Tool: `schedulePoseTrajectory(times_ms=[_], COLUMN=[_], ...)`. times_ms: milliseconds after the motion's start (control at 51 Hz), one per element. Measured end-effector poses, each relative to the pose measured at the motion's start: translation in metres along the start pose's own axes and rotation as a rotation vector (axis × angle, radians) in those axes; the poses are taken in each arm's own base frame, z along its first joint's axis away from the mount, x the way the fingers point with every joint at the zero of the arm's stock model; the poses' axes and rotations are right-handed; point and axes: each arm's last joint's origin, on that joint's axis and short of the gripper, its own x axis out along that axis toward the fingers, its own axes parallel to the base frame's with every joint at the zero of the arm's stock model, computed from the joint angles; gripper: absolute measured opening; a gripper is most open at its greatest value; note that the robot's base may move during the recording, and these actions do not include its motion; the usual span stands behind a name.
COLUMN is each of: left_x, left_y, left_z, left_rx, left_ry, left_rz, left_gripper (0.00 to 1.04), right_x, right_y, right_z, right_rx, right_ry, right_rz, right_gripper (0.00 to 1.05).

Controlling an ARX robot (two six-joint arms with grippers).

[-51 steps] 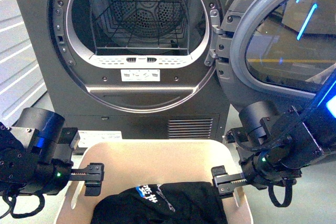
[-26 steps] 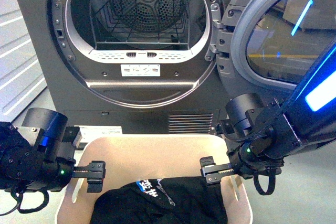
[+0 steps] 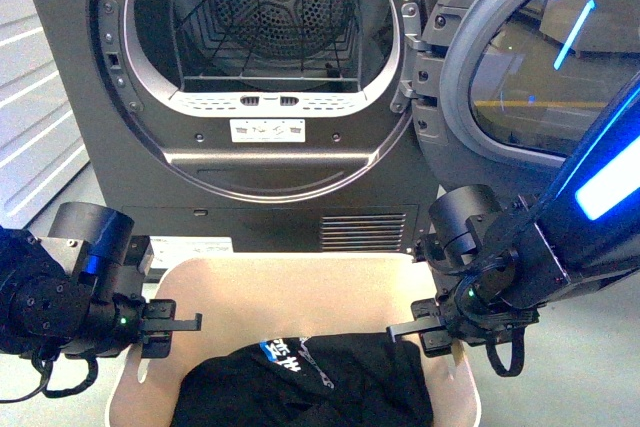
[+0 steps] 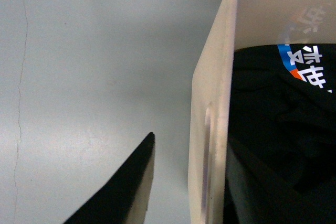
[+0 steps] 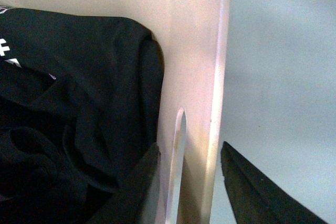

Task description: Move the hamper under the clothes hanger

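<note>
Beige plastic rectangular hamper point(image 3: 300, 287) sits on the pale grey floor point(image 4: 79, 51), just in front of the dark grey dryer point(image 3: 270, 182) with its round door open. Crumpled black garment point(image 3: 310, 387) inside. Clothes hanger not in view. Left pincer point(image 3: 165, 325) is spread, straddling the hamper's left wall by the left handle slot point(image 4: 207, 156), outer finger clear of the wall. Right pincer point(image 3: 420, 332) is spread too, astride the right wall by the right handle slot point(image 5: 178, 171). Judgement: the hamper is light, stiff and smooth, so likely slippery, and the thin wall may flex. Best hold is both side rims at the slots, pinched evenly, or it may twist or tip.
</note>
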Motion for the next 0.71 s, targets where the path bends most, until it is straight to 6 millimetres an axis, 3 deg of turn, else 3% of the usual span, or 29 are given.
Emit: schedulePoseTrajectory(times_ms=[137,235,705], left_x=[0.0,0.0,-0.015], left_y=[0.0,-0.002,0.001], left_z=[0.0,0.0,0.004], left_rx=[-0.007,-0.007,-0.008], left_ry=[0.0,0.0,0.004], left_rz=[-0.004,-0.012,-0.015], left_gripper=[0.15,0.04,0.04], right_x=[0.001,0.001,-0.015], right_y=[0.0,0.001,-0.003], right_z=[-0.001,-0.002,-0.002], right_rx=[-0.002,0.007,0.006], right_ry=[0.005,0.01,0.007], right_rz=[-0.006,-0.007,-0.005], right_gripper=[0.1,0.03,0.03])
